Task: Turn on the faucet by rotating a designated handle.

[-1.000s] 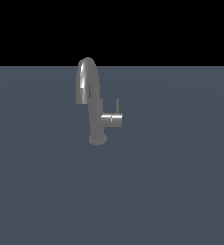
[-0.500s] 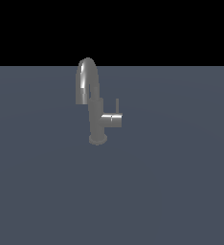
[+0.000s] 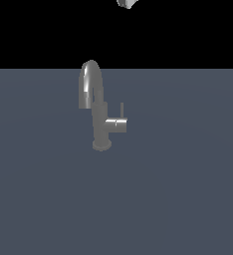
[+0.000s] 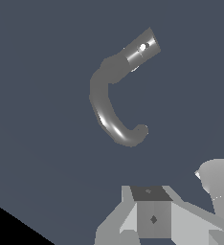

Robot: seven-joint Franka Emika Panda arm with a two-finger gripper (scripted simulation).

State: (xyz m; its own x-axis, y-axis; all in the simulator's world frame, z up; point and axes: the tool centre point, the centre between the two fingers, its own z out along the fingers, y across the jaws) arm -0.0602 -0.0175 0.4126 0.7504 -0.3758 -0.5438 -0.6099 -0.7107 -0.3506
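Faucet (image 3: 99,117) stands on counter (image 3: 188,199), centre-left of exterior view, upper-middle of frame. Handle (image 3: 121,112): thin pin upright on short stub at exterior view's right of body. Seen end-on in wrist view, near top of frame. Pincer (image 3: 127,3): only pale sliver at top edge of exterior view, well above faucet, no contact. Wrist view shows its base only; fingers not clear, cannot tell wide or narrow. Judgement: task barely begun. Approach, reach handle, rotate: all left.
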